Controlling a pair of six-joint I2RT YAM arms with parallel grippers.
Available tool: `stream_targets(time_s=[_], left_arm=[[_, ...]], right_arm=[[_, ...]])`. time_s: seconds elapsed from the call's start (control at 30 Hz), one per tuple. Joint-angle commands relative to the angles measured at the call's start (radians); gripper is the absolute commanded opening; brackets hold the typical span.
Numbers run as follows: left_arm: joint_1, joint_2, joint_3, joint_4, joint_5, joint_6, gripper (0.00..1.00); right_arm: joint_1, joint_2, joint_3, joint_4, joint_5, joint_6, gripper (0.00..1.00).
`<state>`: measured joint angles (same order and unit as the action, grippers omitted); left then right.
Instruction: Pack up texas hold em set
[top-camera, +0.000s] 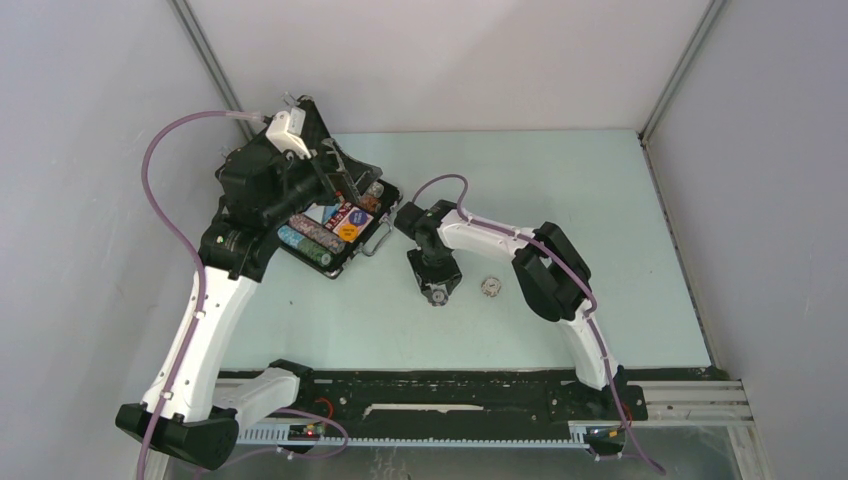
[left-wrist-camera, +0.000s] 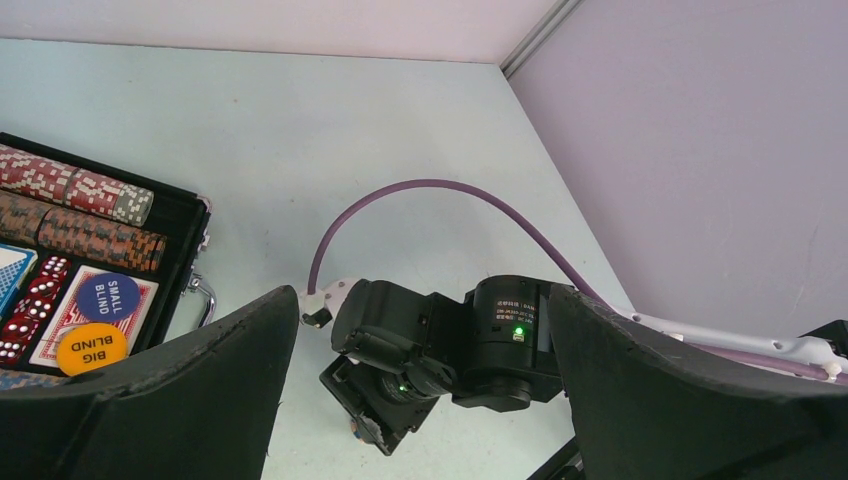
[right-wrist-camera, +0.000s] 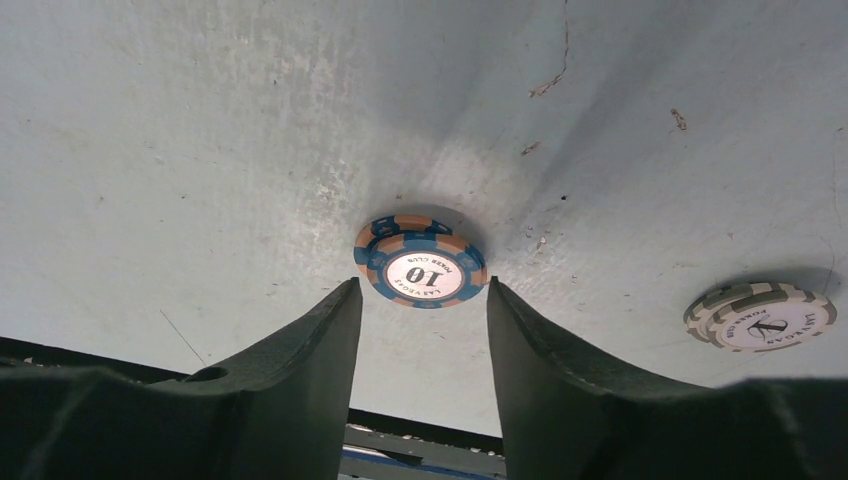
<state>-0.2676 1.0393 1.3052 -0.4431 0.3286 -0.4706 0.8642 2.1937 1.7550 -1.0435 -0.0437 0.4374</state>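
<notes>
The black case (top-camera: 352, 250) lies open at the left and holds rows of poker chips (left-wrist-camera: 70, 190), a card deck (left-wrist-camera: 70, 300), red dice (left-wrist-camera: 35, 295), and a blue (left-wrist-camera: 108, 296) and an orange button (left-wrist-camera: 92, 347). My left gripper (top-camera: 340, 180) hovers over the case, wide open and empty (left-wrist-camera: 422, 298). My right gripper (top-camera: 437, 292) points down at the table. It is open (right-wrist-camera: 422, 288) and straddles a blue-and-orange "10" chip (right-wrist-camera: 420, 262) that lies flat. A grey-and-white "1" chip (right-wrist-camera: 760, 317) lies to its right and also shows in the top view (top-camera: 491, 287).
The case handle (left-wrist-camera: 200, 295) sticks out toward the right arm. The right arm's wrist (left-wrist-camera: 440, 345) and purple cable (left-wrist-camera: 430, 185) lie between the case and the loose chips. Grey walls (top-camera: 760, 150) enclose the table on both sides.
</notes>
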Motion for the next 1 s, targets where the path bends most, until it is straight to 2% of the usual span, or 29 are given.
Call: stream_targets(time_s=[0.0, 0.23, 0.33, 0.43, 0.57, 0.97], left_arm=[[0.008, -0.015, -0.02, 0.024, 0.025, -0.006, 1.0], [0.008, -0.013, -0.021, 0.029, 0.029, -0.008, 1.0], [0.008, -0.012, -0.021, 0.029, 0.028, -0.009, 1.0], [0.008, -0.014, -0.021, 0.029, 0.029, -0.011, 1.0], [0.008, -0.016, -0.023, 0.03, 0.028, -0.009, 1.0], [0.008, -0.019, -0.021, 0.03, 0.028, -0.007, 1.0]], right_arm=[[0.004, -0.032, 0.013, -0.002, -0.002, 0.018, 0.61], [0.002, -0.029, 0.002, -0.001, 0.013, 0.079, 0.81], [0.009, -0.023, 0.0, 0.005, 0.023, 0.151, 0.83], [0.013, -0.013, -0.005, -0.002, 0.072, 0.201, 0.83], [0.017, 0.02, 0.027, -0.031, 0.098, 0.213, 0.78], [0.03, 0.075, 0.098, -0.043, 0.064, 0.218, 0.69]])
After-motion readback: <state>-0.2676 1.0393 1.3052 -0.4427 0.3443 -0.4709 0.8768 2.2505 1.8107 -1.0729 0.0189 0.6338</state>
